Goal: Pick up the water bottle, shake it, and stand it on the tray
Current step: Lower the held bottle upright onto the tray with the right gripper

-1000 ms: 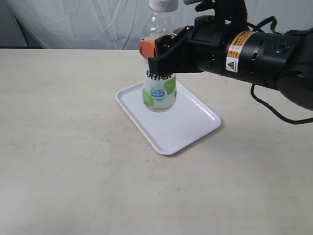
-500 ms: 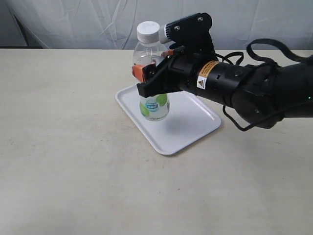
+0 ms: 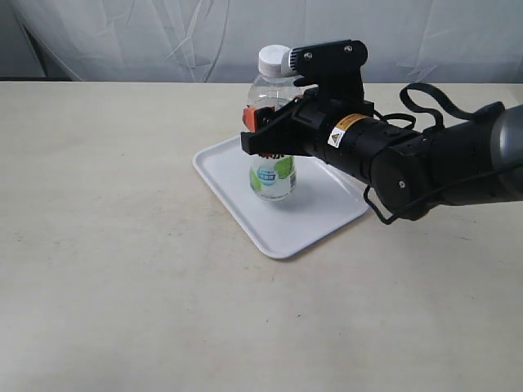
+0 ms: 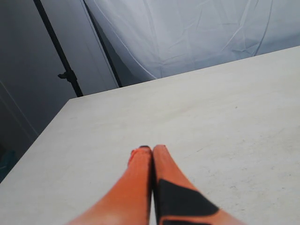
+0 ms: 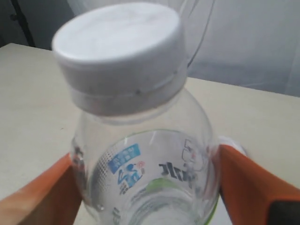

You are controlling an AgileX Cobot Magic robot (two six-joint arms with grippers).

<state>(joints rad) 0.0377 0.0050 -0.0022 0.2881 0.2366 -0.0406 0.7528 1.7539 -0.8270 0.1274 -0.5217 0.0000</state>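
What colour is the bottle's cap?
White; the right wrist view shows the cap best.

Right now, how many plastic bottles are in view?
1: the small clear plastic water bottle with a white cap, upright in the right gripper over the flat white rectangular tray. No other shows.

The tray is lying mid-frame on the table. The water bottle is standing upright over its middle.

exterior: oblique over table | left wrist: low along table | right wrist: close above water bottle
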